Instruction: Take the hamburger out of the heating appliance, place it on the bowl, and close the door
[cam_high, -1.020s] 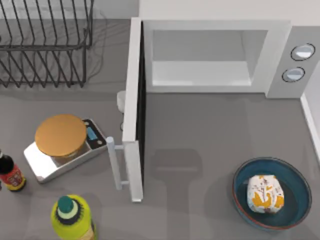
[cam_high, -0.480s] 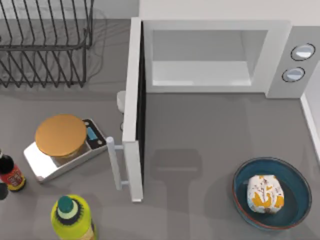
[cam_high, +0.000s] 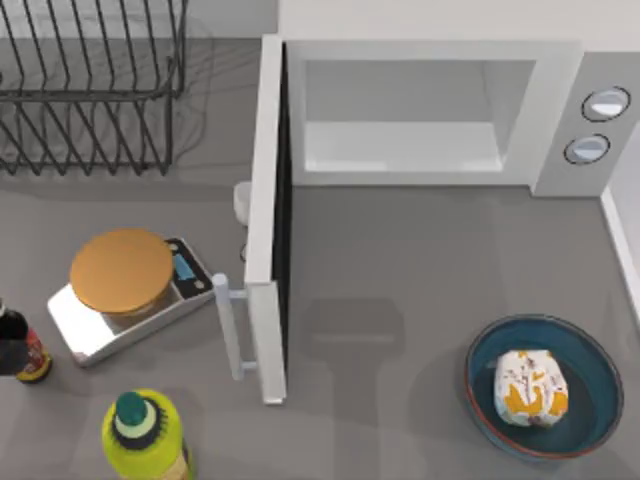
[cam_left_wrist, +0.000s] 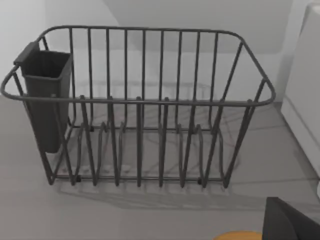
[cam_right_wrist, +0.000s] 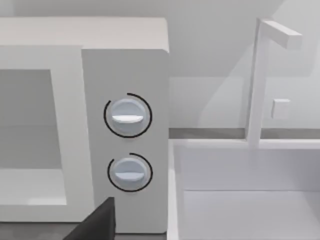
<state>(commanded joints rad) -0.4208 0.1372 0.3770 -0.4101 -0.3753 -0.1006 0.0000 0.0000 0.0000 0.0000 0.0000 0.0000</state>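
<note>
**Reader:** Hamburger (cam_high: 530, 386) first: where does it lie, and why does that matter?

**Legend:** It sits inside the bowl (cam_high: 592, 352), at the counter's (cam_high: 400, 260) front right and well apart from the microwave (cam_high: 555, 120). The cavity holds nothing. Judged from this, the transfer is done and only the closing remains.

**Reader:** How does the door (cam_high: 262, 200) stand?

**Legend:** It is swung fully out, edge-on to the camera and roughly square to the microwave's front. Its handle (cam_high: 232, 330) faces the top view's left, toward the scale (cam_high: 100, 335). A push from that side would probably swing it shut, so the left arm seems the better placed.

**Reader:** And the arms?

**Legend:** A dark part of the left end effector (cam_left_wrist: 290, 225) shows in the left wrist view, which looks toward the rack (cam_left_wrist: 140, 105). Nothing is seen held in it, and whether it is spread or pressed together cannot be told. The right end effector (cam_right_wrist: 97, 222) shows as a dark edge in front of the dials (cam_right_wrist: 127, 116). Its state cannot be told either, and it appears idle.

**Reader:** Any risk?

**Legend:** The scale lies just beside the handle, so an approach from the left could well brush it.
</note>
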